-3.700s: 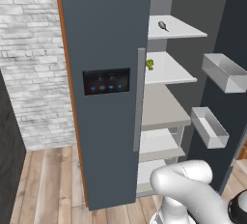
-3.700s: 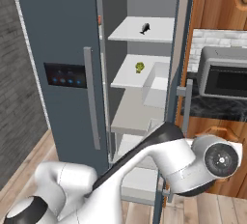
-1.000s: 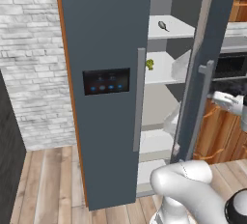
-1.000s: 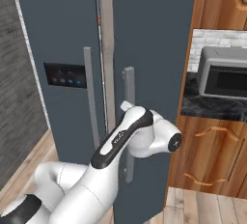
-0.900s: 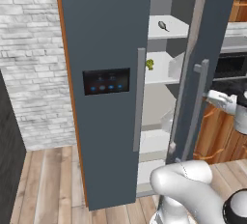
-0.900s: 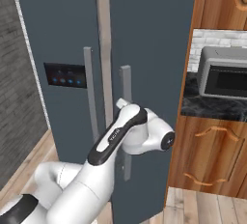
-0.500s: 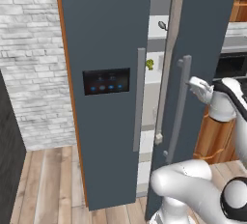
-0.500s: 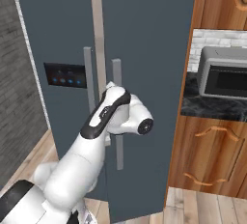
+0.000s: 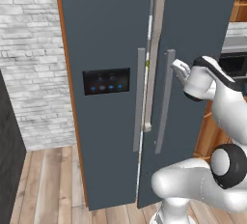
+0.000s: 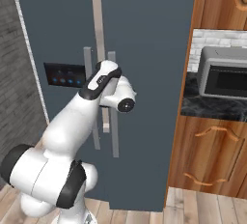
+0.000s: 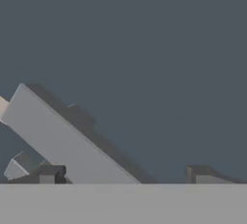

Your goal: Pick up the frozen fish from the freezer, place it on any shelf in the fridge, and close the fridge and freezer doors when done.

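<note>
The pincer (image 11: pixel 123 175) has its two tips wide apart and grips nothing. Right in front of it is the fridge door (image 9: pixel 198 49), almost shut. That door's grey bar handle (image 11: pixel 62 141) sits just beside one tip.

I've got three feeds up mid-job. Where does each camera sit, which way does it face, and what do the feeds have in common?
Left base view: behind the arm to its left, facing the fridge and freezer doors; the display shows, the arm rises lower right, and the gripper is at the right door's handle.
Right base view: behind the arm to its right, facing the same doors, with a microwave on the right; the arm rises lower left.
Hand view: on the hand, close against the door panel; the open fingertips straddle the handle.
Shared: both base views show doors, handles and display.
</note>
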